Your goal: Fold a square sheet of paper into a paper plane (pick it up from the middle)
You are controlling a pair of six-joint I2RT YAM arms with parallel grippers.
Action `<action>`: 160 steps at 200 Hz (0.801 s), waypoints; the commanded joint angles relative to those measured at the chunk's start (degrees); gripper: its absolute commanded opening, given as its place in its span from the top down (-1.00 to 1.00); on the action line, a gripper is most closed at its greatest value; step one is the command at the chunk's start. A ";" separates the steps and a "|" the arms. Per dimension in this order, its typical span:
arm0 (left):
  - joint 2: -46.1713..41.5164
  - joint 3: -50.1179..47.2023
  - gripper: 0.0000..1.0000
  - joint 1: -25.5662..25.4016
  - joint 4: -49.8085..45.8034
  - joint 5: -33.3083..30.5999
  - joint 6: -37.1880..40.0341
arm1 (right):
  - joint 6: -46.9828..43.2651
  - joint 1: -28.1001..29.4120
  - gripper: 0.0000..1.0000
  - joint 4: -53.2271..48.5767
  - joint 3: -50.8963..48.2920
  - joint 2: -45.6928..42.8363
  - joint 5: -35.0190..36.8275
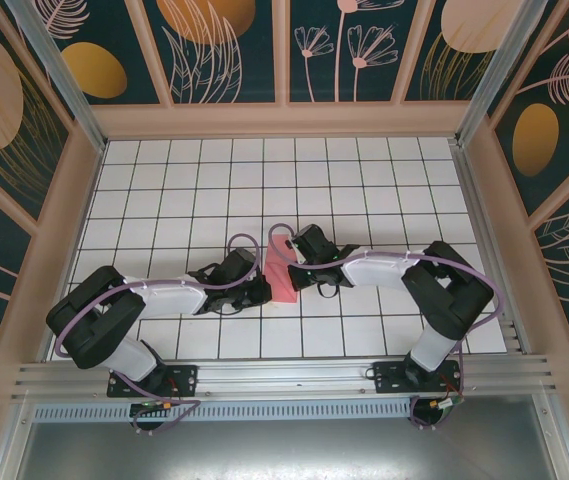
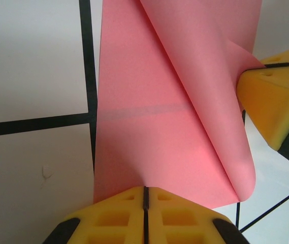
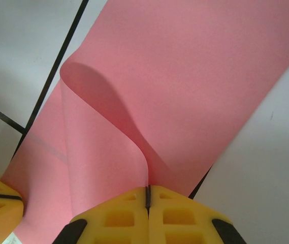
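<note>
The square sheet of paper (image 1: 280,268) lay near the middle of the white tiled table (image 1: 364,180), a little toward 6 o'clock in the top view. It looked like a thin pink strip there, because it was already folded in half. The left gripper (image 2: 145,197) was at the sheet's 7 o'clock end, and its yellow pads were pressed tight together on the paper's edge. The right gripper (image 3: 147,195) was at the 3 o'clock side, and it was also pinched shut on the paper. In both wrist views the lifted part made a soft, round curl, not a flat, sharp fold. The other part of the sheet lay flat on the tiles. So I think the job was only just begun: this looked like a slanting fold after the one down the middle, and it was not pressed flat yet. There was no pointed nose and no wings, so most of the folding was left to do.
</note>
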 commanded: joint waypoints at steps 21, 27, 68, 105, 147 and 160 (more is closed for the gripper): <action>0.72 -0.75 0.81 0.17 -4.94 -1.82 1.08 | -1.02 0.33 0.91 0.62 0.84 1.95 0.72; 0.65 -0.81 0.81 0.19 -4.92 -1.74 1.13 | -1.01 0.30 0.91 0.60 0.81 2.06 0.56; -1.65 -0.40 0.73 0.12 -5.07 -2.02 1.16 | -0.92 0.33 0.90 -0.34 0.68 2.08 0.39; -11.18 2.37 0.53 0.64 -8.25 -7.18 -0.37 | -0.70 0.33 0.91 -0.39 -0.49 1.31 0.36; -17.43 0.48 0.42 6.16 -1.20 -3.03 -4.44 | 0.04 0.50 0.90 0.87 -1.18 0.16 -0.91; -16.88 -0.22 0.39 7.54 2.73 -0.69 -5.69 | 0.31 0.50 0.90 1.14 -1.39 0.06 -0.96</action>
